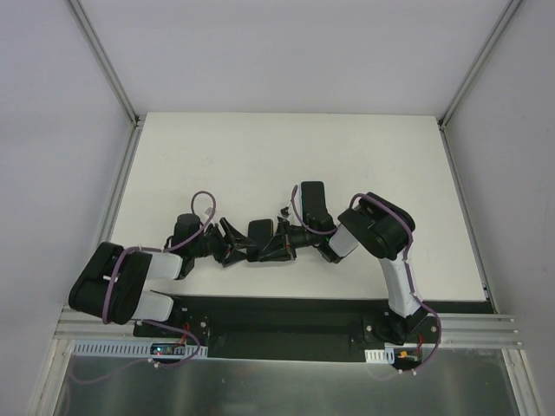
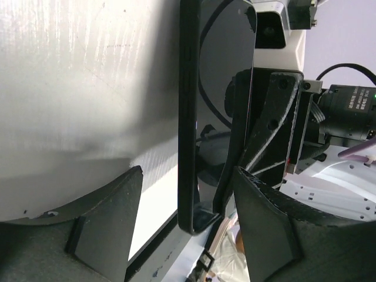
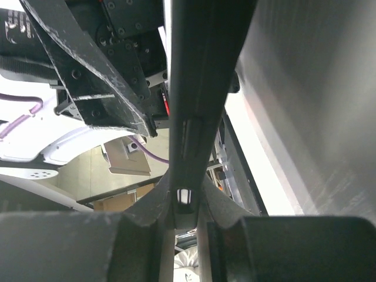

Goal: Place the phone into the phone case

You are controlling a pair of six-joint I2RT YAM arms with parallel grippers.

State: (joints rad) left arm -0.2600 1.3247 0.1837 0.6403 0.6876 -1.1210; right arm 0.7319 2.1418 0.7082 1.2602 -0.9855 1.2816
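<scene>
Top view: both arms reach in over the flat white counter (image 1: 260,156) and meet a little toward 6 o'clock of its centre. A thin black glossy-faced phone (image 1: 260,232) lies between the two tools. The right gripper (image 1: 277,240) is at the phone's 3 o'clock and the left gripper (image 1: 243,244) at its 9 o'clock. Cannot tell whether the phone touches the counter.

Right wrist view: the jaws are pressed together on the phone, seen edge-on, with one pad on each flat face. They pinch the end that carries a small slot (image 3: 185,195).

Left wrist view: the jaws are spread, with the black fingers (image 2: 106,229) straddling the same end of the phone. There is a clear gap on one side. The other finger is just beside the phone, and contact there cannot be told.

A dark raised rim (image 2: 187,147) runs along the phone's edge and wraps its corner. Cannot tell whether that rim is the phone case.
</scene>
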